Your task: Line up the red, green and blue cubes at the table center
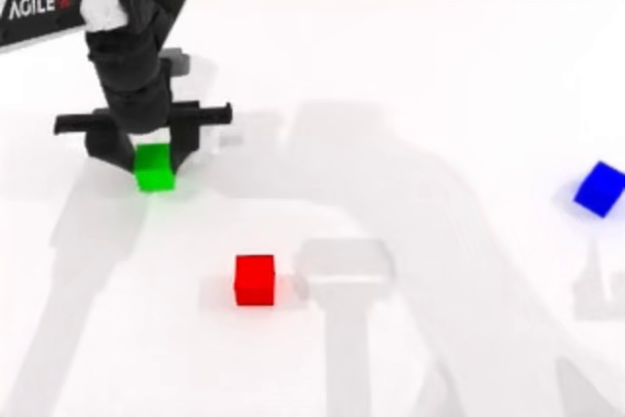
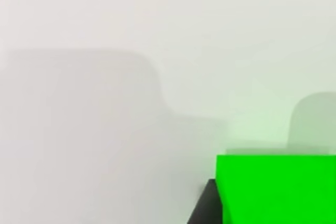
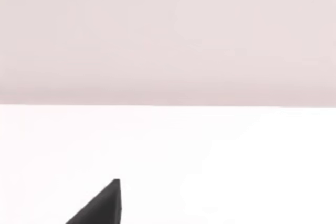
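The green cube (image 1: 154, 171) is at the table's left, between the fingers of my left gripper (image 1: 149, 151), which is shut on it. The left wrist view shows the green cube (image 2: 278, 190) large and close, pressed against one dark finger (image 2: 206, 208). Near the table center lies the red cube (image 1: 254, 279), with nothing touching it. Far off at the right edge, the blue cube (image 1: 599, 188) lies turned at an angle. My right arm is out of the top view. Its wrist view shows a single dark finger (image 3: 105, 207) over bare white table, standing open with nothing held.
The white tabletop (image 1: 410, 75) carries only grey arm shadows between the cubes. The left arm's black body (image 1: 132, 36) rises over the back left corner. A pale wall (image 3: 168, 35) lies beyond the table's far edge in the right wrist view.
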Action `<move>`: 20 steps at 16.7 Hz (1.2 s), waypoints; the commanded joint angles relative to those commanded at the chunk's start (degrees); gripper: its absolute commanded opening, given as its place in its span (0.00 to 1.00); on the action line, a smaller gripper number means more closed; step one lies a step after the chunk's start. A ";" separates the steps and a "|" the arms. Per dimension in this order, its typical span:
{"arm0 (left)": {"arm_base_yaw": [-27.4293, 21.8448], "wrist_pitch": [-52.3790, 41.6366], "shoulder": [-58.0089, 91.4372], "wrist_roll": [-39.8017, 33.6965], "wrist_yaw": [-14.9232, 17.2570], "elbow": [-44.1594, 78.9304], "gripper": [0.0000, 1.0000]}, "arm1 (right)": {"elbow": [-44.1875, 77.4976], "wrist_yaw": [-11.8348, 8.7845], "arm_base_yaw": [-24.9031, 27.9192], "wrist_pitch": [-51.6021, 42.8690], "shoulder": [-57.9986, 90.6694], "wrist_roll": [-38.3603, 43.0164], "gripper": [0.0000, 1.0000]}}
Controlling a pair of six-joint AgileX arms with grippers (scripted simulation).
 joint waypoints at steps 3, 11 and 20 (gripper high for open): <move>0.52 -5.91 -1.27 -0.16 -0.05 4.12 0.00 | 0.00 0.00 0.00 0.00 0.00 0.00 1.00; 0.70 -12.59 -3.18 -0.03 -0.04 9.06 0.00 | 0.00 0.00 0.00 0.00 0.00 0.00 1.00; -18.54 -13.26 -7.03 -16.85 -0.26 5.25 0.00 | 0.00 0.00 0.00 0.00 0.00 0.00 1.00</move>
